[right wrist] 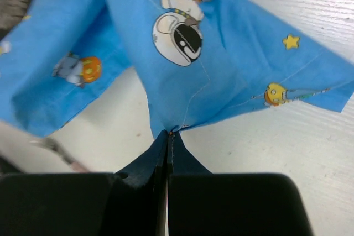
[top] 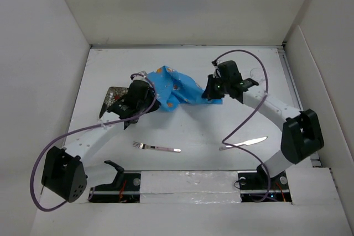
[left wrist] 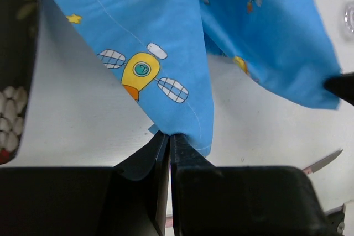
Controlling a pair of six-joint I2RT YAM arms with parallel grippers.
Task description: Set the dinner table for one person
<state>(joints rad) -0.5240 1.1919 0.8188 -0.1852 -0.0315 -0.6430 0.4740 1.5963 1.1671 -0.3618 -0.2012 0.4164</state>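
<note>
The surface (top: 199, 131) is broad, flat and matte white. The left end effector (left wrist: 168, 136) and right end effector (right wrist: 167, 134) each pinch tight a rumpled blue cartoon cloth (top: 176, 88).

In the top view, the fingertips of the left gripper (top: 153, 102) and the right gripper (top: 207, 93) are hidden beneath their own housings, and the pinched edges of the blue placemat (top: 176, 88) are covered there. A dark floral-printed item (top: 112, 98) is half concealed by the left arm and cannot be identified. In the left wrist view, the placemat is cut off by the top edge, a clear rounded object (left wrist: 349, 18) is clipped at the right edge, and only the knife (left wrist: 325, 161) tip is seen. In the right wrist view, a metal utensil (right wrist: 55, 148) is blurred.
</note>
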